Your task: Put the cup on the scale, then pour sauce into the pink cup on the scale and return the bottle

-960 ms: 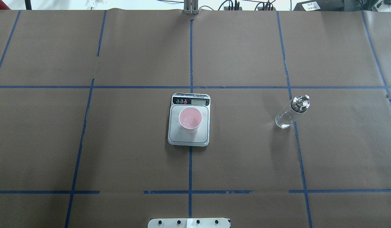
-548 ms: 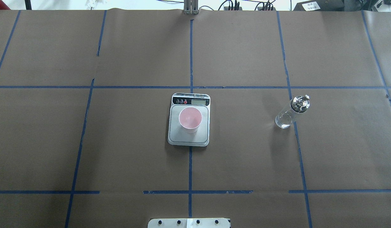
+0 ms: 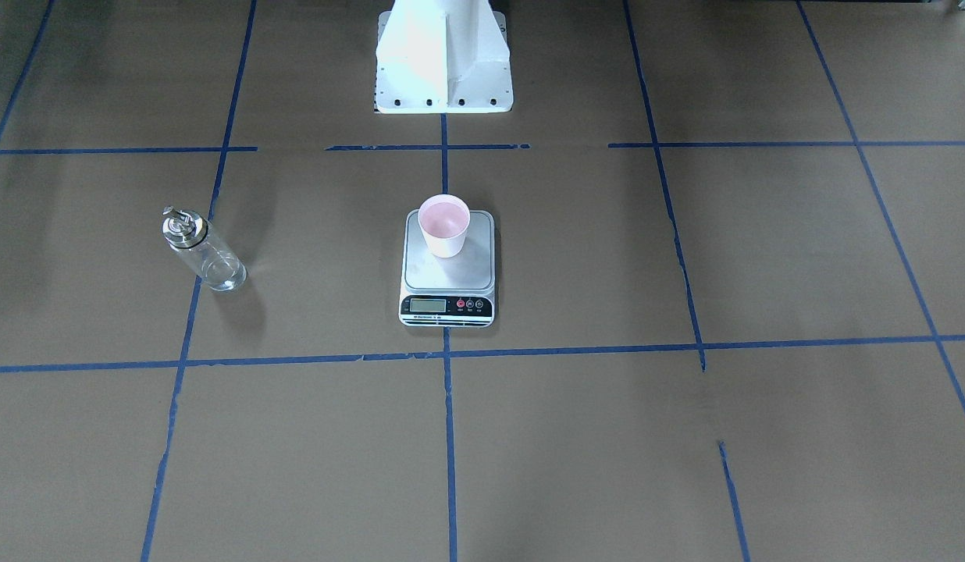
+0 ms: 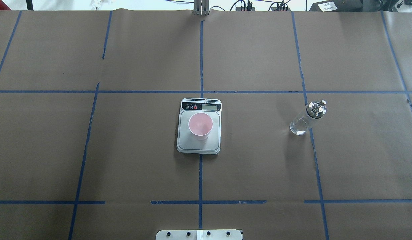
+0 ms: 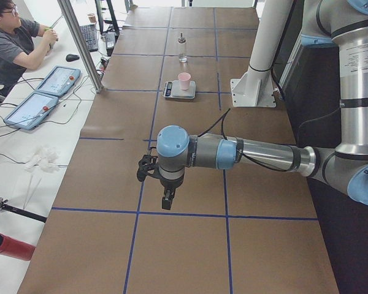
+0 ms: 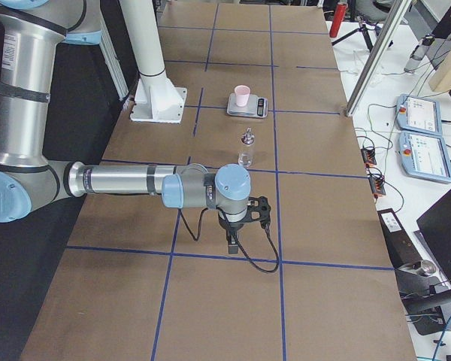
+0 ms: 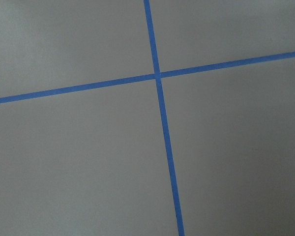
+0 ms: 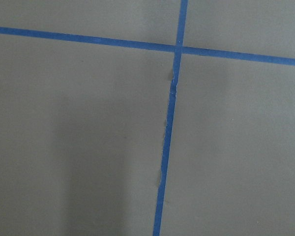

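Note:
The pink cup stands upright on the steel platform of the scale at the table's middle; they also show in the front view, cup on scale. The clear glass bottle with its silver cap stands upright on the table to the scale's right, apart from it, and on the left of the front view. The sauce is barely visible. My left gripper and right gripper hang over bare table far from these things; I cannot tell whether they are open or shut.
The table is covered in brown paper with blue tape lines. The white robot base stands at the near edge in front of the scale. An operator and tablets are beside the far edge. A red cylinder lies off the table.

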You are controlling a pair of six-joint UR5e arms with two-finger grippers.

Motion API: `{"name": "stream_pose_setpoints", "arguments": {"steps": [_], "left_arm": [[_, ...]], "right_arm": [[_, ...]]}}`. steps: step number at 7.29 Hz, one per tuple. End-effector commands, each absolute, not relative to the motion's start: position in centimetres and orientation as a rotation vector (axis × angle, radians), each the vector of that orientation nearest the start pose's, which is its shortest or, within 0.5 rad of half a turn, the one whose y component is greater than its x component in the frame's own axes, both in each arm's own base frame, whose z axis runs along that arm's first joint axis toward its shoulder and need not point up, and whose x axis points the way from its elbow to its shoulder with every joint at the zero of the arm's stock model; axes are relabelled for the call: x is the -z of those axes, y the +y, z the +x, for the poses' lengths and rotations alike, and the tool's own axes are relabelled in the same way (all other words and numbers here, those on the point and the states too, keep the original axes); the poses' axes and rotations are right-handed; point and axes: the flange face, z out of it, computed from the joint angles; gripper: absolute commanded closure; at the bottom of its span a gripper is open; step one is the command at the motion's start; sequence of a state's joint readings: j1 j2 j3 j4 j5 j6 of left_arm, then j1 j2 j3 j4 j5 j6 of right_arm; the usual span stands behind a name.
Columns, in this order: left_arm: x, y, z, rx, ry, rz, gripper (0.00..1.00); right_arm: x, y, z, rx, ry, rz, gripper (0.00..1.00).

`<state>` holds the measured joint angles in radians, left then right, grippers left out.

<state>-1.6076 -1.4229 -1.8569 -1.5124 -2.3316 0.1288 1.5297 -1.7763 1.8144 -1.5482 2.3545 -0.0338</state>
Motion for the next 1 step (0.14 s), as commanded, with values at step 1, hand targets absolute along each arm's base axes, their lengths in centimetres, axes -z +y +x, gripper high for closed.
{"name": "stream_pose_setpoints", "arguments": {"steps": [1], "left_arm": [[-59.20,-42.87,-8.05,-0.119,0.752,0.142,0.00]], "right_arm": [[-62.84,-41.13,4.60,0.097,-0.784,0.056,0.00]]}}
